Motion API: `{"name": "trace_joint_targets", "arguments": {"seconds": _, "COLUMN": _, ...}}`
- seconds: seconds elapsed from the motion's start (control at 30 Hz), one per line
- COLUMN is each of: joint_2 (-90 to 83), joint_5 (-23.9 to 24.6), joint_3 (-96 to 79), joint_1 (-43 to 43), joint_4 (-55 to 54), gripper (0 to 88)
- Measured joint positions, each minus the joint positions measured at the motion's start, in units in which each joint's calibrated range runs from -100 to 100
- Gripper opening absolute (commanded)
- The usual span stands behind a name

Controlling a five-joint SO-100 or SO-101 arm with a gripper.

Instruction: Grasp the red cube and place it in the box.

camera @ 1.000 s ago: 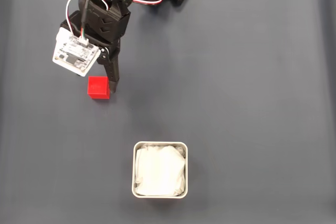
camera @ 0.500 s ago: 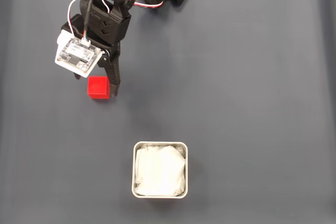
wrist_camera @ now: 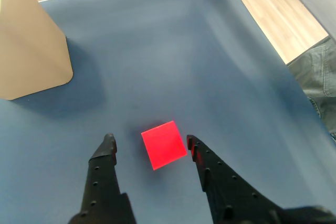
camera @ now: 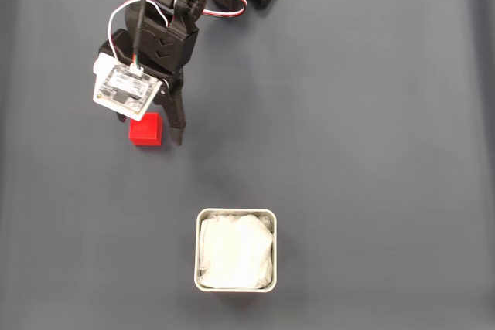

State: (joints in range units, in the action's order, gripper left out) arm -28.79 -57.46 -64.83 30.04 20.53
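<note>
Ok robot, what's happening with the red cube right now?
Gripper open, straddling the red cube, not gripping yet. Box waiting. Path clear.

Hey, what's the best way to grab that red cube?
Pinch the red cube across its two opposite side faces, coming straight down from above. It lies flat on the mat, turned slightly, between the open gripper fingers, so a small wrist twist would probably square the pads.
</note>
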Motion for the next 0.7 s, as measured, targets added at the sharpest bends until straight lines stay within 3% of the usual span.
{"name": "trace_joint_targets", "arguments": {"seconds": 0.7, "joint_2": 3.73, "joint_5": 0.0, "joint_3": -1.27, "joint_1": -0.67, "joint_4": -4.46, "gripper": 32.0}}
